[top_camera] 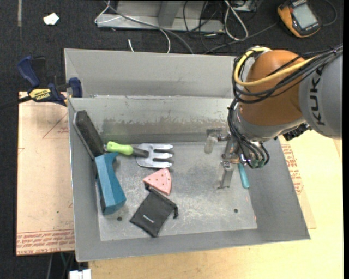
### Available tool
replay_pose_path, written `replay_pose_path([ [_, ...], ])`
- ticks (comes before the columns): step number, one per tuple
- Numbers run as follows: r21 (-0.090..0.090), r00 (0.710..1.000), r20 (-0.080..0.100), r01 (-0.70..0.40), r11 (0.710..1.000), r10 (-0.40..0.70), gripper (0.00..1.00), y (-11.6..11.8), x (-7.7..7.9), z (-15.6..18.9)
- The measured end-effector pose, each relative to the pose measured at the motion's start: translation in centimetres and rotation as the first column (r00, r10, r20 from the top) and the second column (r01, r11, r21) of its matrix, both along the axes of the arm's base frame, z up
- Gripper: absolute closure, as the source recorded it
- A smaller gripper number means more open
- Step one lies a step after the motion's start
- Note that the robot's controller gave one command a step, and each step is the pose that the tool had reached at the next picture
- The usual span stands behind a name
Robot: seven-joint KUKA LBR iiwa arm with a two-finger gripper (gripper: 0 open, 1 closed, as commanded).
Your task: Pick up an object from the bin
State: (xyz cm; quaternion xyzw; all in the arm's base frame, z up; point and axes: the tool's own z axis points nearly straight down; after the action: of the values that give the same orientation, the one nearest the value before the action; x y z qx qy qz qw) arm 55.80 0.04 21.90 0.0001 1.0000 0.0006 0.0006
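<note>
Pink wedge [159,181] close to tool [232,175]

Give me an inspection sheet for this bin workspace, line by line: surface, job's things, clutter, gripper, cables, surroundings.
Surface: grey metal bin, floor scuffed.
Job's things: green-handled metal garden fork, pink triangular wedge, flat black pouch and blue block tool with a black bar, all in the bin's left half.
Clutter: slim teal stick beside the gripper; held or not, cannot tell.
Gripper: gripper low over the bin's right half, apart from the left-hand things.
Cables: yellow and black cables looped over the arm's orange cover; floor cables behind the bin.
Surroundings: orange device on dark floor.
</note>
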Motion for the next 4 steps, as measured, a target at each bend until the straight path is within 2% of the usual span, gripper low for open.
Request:
replay_pose_path([
  [1, 0.0, 1.0, 0.0, 0.0, 1.0, 0.0, 0.0, 0.0, 0.0, 0.0],
  [2, -0.001, 0.997, 0.006, -0.08, 0.997, 0.08, 0.0, 2.1, 0.2, -4.4],
  [3, 0.0, 1.0, 0.009, -0.026, 1.0, 0.026, 0.0, 4.2, -0.3, -11.1],
  [4, 0.001, 0.998, 0.007, -0.07, 0.998, 0.07, 0.0, 8.5, -0.7, -13.7],
])
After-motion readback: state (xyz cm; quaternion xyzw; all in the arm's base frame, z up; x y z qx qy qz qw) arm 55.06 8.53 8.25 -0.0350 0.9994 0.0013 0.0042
